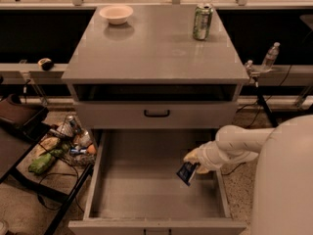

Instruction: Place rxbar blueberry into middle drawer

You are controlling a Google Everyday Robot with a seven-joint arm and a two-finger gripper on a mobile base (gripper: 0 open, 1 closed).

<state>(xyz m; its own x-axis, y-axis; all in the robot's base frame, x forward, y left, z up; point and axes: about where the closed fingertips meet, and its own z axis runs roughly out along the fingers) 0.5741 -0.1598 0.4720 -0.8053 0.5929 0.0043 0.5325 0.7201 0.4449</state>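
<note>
The rxbar blueberry (186, 173), a small dark blue bar with pale print, hangs tilted over the right side of the middle drawer (146, 190), a wide grey drawer pulled fully out. My gripper (194, 162) reaches in from the right over the drawer's right wall and is shut on the bar's upper end. The bar sits just above the drawer floor; whether it touches the floor is unclear.
A closed drawer front with a black loop handle (156, 113) sits just above. On the cabinet top stand a green-and-white can (202, 21) and a pale bowl (116, 13). A cluttered low shelf (58, 148) lies left; a plastic bottle (270, 57) stands at the right.
</note>
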